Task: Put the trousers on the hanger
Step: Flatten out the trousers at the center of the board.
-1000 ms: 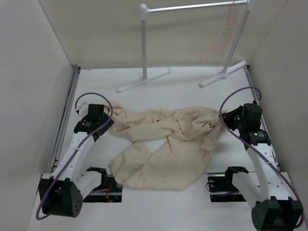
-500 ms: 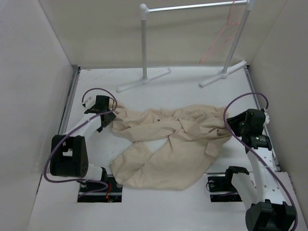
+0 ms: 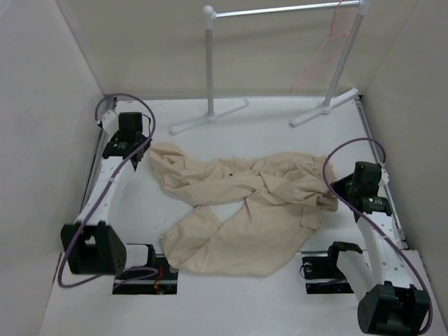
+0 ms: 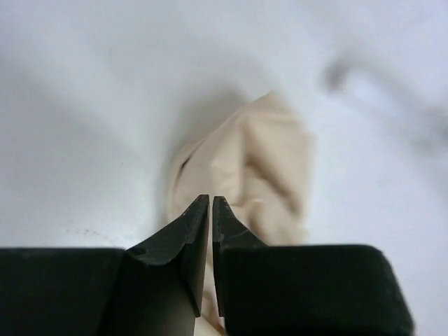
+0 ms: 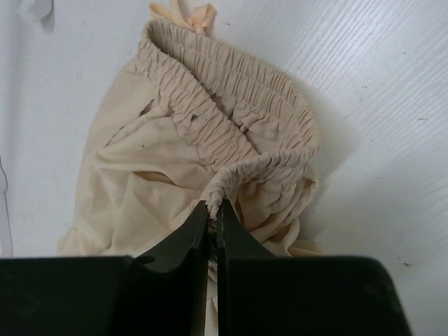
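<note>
The beige trousers (image 3: 238,203) lie crumpled across the middle of the table, legs toward the near edge. My left gripper (image 3: 141,152) is at their far left end, shut, with the cloth (image 4: 266,161) lying on the table below its empty fingertips (image 4: 211,198). My right gripper (image 3: 339,190) is at the right end, shut on a pinch of the gathered elastic waistband (image 5: 238,105), which shows right at the fingertips (image 5: 212,204). The thin pink hanger (image 3: 323,54) hangs from the right end of the rail at the back, far from both grippers.
A white rail stand (image 3: 210,63) with two footed posts stands at the back of the table. Pale walls close in the left, right and back sides. Both arm bases and two dark openings sit at the near edge.
My left arm swung back and left and its jaws shut. My right gripper shifted slightly and stayed shut on the waistband.
</note>
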### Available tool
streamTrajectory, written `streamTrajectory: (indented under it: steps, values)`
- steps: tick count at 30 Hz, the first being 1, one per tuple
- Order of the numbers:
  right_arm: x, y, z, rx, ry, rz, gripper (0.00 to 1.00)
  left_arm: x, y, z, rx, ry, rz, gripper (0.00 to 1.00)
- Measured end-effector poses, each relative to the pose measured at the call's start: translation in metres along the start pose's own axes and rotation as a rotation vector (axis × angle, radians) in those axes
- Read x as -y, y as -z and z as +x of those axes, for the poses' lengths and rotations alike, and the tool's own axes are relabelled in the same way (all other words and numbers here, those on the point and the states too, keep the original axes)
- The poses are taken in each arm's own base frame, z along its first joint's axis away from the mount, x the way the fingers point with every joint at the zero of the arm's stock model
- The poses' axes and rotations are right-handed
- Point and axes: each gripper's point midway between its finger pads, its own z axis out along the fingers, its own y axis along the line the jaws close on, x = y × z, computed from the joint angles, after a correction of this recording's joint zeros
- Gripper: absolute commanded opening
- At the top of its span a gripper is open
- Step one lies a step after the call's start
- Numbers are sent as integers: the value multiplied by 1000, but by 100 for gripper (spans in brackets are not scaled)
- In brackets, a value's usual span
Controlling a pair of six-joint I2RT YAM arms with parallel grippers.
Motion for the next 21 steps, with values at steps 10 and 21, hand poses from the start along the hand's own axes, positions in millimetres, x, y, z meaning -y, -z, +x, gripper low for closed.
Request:
streamTrajectory:
  steps: [10,21]
  values:
    - [16,19,-17,104,31,65,69,-10,97,-77,257,67,85,58]
    - [-91,-23,-72,95,196,3,55,2,-43,21,-110,-183,-104,71]
